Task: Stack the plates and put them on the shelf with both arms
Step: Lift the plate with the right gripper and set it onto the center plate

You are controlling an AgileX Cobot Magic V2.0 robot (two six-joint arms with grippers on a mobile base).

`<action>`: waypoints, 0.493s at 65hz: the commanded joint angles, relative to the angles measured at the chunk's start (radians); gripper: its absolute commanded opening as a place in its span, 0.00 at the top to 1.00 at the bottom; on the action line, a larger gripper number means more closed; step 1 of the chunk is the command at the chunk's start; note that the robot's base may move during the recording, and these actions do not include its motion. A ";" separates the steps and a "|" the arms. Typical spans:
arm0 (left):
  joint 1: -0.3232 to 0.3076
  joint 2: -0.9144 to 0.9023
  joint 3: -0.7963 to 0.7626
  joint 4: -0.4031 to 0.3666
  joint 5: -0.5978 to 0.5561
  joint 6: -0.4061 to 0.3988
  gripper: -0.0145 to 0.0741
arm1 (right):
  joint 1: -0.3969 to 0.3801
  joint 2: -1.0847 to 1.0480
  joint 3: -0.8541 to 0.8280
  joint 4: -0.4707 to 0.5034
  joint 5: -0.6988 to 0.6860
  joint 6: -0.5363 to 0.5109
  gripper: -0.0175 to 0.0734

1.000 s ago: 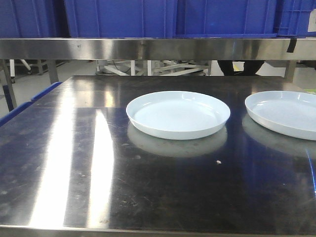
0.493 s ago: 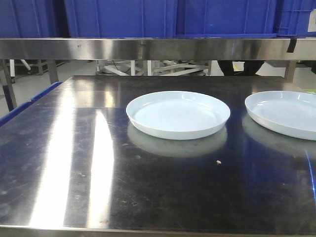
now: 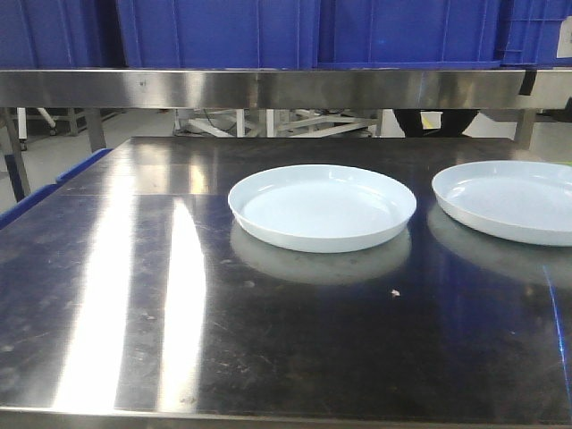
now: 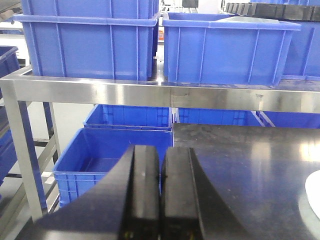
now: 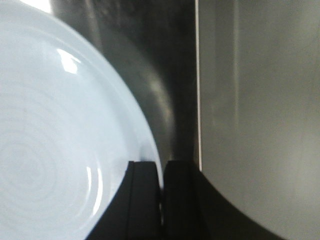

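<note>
clamping plate [image 5: 60, 140] rim, right fingers [image 5: 143, 200]

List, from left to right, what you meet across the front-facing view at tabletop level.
blue bin edge → bare steel tabletop → whole plate → second plate, cut off by the right frame edge.

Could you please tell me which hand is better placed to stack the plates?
Right. The right hand grips the rim of the right plate; the left hand is shut on nothing, away from the centre plate.
</note>
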 commanded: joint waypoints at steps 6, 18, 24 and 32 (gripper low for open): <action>0.001 0.005 -0.038 -0.010 -0.093 0.000 0.74 | -0.044 -0.072 -0.083 0.095 0.028 -0.015 0.75; 0.001 0.005 -0.038 -0.010 -0.093 0.000 0.74 | -0.059 -0.104 -0.091 0.173 0.042 -0.044 0.75; 0.001 0.005 -0.038 -0.010 -0.093 0.000 0.74 | -0.045 -0.116 -0.091 0.213 0.044 -0.046 0.75; 0.001 0.005 -0.038 -0.010 -0.093 0.000 0.74 | 0.013 -0.134 -0.091 0.251 0.046 -0.046 0.75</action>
